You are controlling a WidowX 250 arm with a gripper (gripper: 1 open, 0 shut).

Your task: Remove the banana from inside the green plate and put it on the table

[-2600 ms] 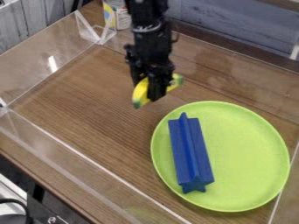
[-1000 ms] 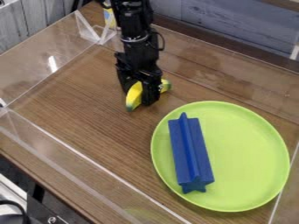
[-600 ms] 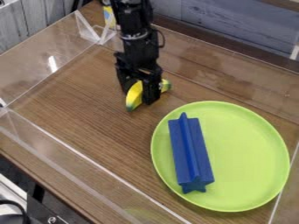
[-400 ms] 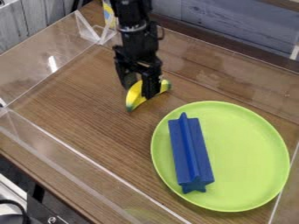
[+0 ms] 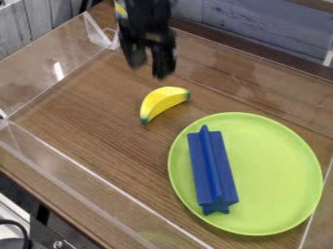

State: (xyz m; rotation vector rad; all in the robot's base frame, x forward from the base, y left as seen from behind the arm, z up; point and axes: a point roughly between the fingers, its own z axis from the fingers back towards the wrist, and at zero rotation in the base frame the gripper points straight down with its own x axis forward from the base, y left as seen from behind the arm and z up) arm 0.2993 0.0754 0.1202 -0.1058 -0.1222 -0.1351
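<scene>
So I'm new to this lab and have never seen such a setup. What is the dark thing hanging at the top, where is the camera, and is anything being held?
The dark thing is a robot arm's gripper, a two-fingered claw pointing down. Its jaws are open and empty. There is one picture, taken from above and in front of the table, which has clear walls. A small yellow banana lies on the wood, outside the green plate. A long blue block lies in that plate.
</scene>
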